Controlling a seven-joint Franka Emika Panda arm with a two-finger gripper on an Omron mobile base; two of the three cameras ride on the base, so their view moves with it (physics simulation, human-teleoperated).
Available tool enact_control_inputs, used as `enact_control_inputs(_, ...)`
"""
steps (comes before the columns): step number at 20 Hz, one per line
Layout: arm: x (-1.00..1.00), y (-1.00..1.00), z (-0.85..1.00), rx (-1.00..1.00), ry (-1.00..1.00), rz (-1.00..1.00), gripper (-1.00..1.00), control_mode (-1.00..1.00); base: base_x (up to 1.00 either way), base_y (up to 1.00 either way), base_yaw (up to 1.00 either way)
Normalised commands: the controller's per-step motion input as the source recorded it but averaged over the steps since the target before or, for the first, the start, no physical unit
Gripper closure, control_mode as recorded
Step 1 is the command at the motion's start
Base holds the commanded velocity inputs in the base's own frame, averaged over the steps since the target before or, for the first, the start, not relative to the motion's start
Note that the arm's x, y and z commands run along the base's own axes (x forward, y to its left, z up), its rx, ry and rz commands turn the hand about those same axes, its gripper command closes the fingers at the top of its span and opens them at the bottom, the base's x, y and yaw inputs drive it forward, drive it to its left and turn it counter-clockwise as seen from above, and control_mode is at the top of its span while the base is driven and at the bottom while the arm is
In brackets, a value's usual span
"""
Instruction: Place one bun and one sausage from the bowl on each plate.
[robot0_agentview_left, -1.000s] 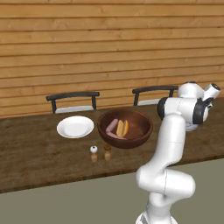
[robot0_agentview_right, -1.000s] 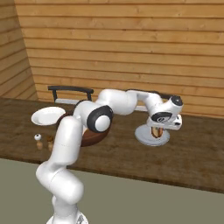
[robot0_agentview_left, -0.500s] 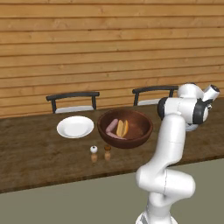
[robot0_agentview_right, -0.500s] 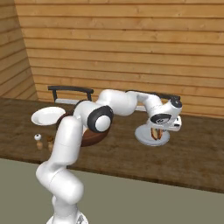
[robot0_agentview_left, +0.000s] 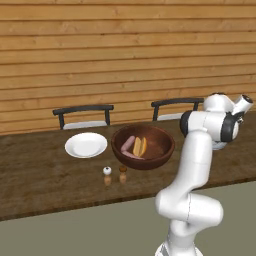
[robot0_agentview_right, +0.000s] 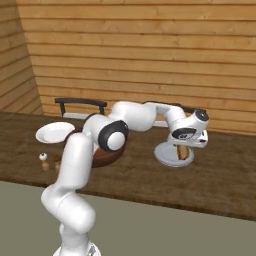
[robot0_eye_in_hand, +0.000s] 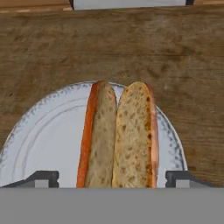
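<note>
A split toasted bun lies on the patterned white plate directly below my gripper. The fingertips stand wide on either side of the bun without touching it, so the gripper is open. From the right base, the gripper hangs just over that plate at the table's right. The dark wooden bowl sits mid-table with two pinkish sausages and a bun inside. An empty white plate lies left of the bowl.
Salt and pepper shakers stand in front of the bowl near the table's front edge. Two dark chairs are pushed in behind the table against the wooden wall.
The hand has barely shifted over the right plate. The bun rests on the plate between the spread fingers.
</note>
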Motion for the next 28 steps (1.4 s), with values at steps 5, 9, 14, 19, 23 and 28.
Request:
enact_control_inputs(5, -0.41, 0.32, 1.0, 0.0, -0.1, 0.03, -1.0, -1.0, 0.0, 0.0, 0.0)
enact_control_inputs(9, -0.61, 0.36, 0.84, 0.0, -0.06, 0.04, -1.0, -1.0, 0.0, 0.0, 0.0)
enact_control_inputs(14, -0.83, 0.62, 0.6, -0.01, 0.01, 0.04, -1.0, -1.0, 0.0, 0.0, 0.0)
enact_control_inputs(19, -0.39, 1.0, 0.48, -0.16, 0.06, 0.0, -1.0, -1.0, 0.0, 0.0, 0.0)
enact_control_inputs(23, 0.0, 1.0, 0.34, -0.25, 0.1, -0.05, -1.0, -1.0, 0.0, 0.0, 0.0)
enact_control_inputs(28, 0.0, 1.0, 0.18, -0.24, 0.09, -0.05, -1.0, -1.0, 0.0, 0.0, 0.0)
